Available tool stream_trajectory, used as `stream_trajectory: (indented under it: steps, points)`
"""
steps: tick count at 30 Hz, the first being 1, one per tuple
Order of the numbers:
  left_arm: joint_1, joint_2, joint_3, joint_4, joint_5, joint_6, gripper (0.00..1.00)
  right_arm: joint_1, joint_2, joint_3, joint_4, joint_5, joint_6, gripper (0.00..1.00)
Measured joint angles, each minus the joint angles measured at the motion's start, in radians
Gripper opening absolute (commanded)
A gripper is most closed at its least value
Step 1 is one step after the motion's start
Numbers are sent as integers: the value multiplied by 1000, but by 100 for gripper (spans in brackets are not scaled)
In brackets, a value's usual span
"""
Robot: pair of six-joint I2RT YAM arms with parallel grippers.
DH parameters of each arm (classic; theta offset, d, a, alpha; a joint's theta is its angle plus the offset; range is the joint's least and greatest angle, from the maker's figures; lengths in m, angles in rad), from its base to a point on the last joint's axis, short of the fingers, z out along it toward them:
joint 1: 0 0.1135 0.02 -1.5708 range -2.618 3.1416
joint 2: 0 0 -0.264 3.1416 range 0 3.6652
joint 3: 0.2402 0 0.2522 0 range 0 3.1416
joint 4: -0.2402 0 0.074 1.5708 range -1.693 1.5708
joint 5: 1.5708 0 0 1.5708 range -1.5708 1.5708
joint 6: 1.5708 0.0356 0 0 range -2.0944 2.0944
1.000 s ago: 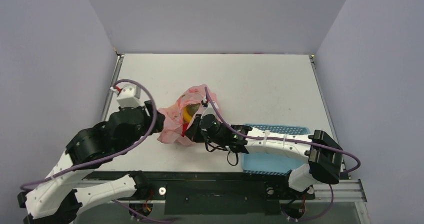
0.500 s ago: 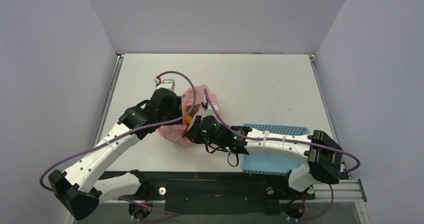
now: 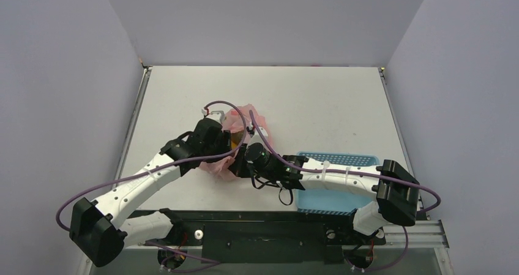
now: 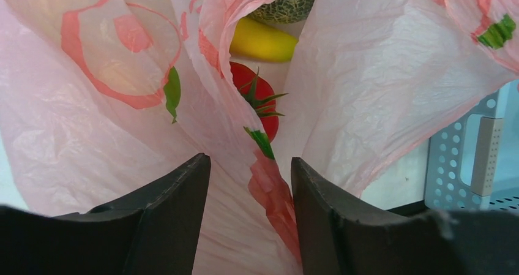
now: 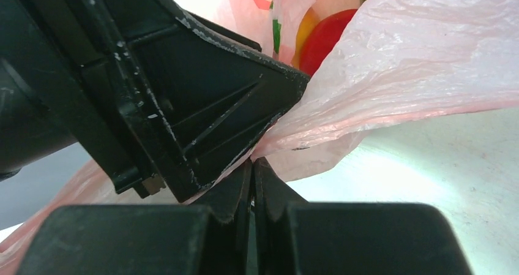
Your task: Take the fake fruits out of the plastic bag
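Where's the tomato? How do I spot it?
Find the pink plastic bag near the middle of the table. Peek into its open mouth: the tomato sits just in front of a yellow banana. It is the only round red fruit, with a green leafy top.

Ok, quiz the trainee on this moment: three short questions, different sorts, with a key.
1. True or false: the right tool is shut on the film of the plastic bag.
2. Name the three fruits that show inside the bag in the left wrist view.
3. The left tool is: A) shut on a fruit; B) open, with a fold of the bag between its fingers; C) shut on nothing.

Key: 1 true. 2 tomato, banana, melon. 3 B.
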Motion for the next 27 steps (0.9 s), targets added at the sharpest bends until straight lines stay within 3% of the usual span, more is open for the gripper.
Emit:
stream_trajectory:
  steps: [4,6,12,17,23,27]
  points:
    - [23,-6,-55,63,76,-5,10,0,0,-5,1,0,0,0]
    - [48,-7,-79,77,117,-3,0,0,0,-5,7,1,0,0]
    - [93,-52,-84,73,110,43,0,0,-2,-10,17,11,-2,0]
    - [180,-174,-7,13,16,97,0,0,-20,-66,89,-10,-20,0]
    - [263,-419,-39,13,-65,82,0,15,-22,-76,129,-10,-43,0]
    - [308,-436,-37,-23,-88,6,0,20,-29,-110,138,-5,-42,0]
